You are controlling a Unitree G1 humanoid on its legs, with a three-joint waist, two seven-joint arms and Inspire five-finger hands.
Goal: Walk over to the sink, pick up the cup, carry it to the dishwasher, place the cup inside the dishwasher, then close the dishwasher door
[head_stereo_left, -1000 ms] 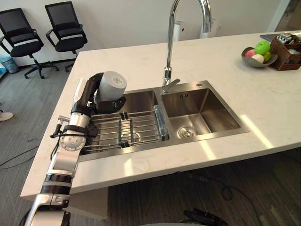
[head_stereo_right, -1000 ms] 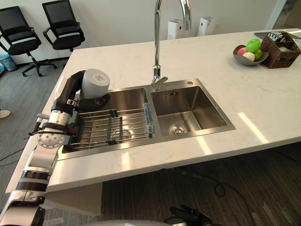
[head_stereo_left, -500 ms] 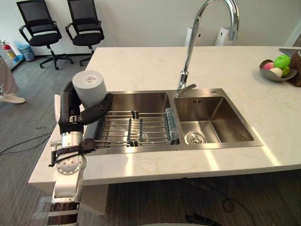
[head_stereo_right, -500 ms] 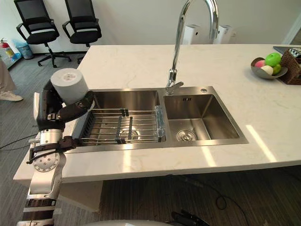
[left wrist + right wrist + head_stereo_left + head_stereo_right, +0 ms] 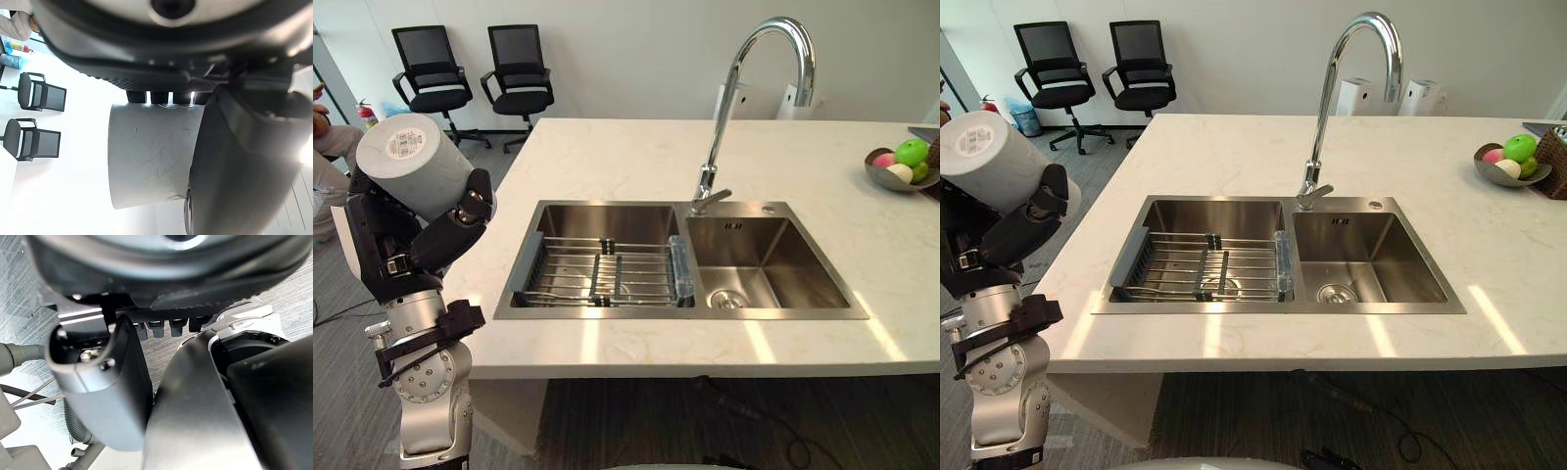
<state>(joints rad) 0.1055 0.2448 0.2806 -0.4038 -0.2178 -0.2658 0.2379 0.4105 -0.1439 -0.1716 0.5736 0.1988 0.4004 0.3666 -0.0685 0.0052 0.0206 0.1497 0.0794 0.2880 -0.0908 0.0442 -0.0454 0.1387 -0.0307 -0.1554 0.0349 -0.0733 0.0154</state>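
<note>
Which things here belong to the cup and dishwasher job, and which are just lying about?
Job: cup, held by the left robot hand; sink.
Lying about: faucet, drying rack, fruit bowl, two office chairs.

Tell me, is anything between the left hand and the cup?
Nothing visible: the left hand is curled round the cup, held raised past the countertop's left end, clear of the sink.

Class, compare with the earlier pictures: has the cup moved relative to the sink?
Yes. The cup, held in the left hand, has gone left, away from the sink and past the edge of the counter.
</note>
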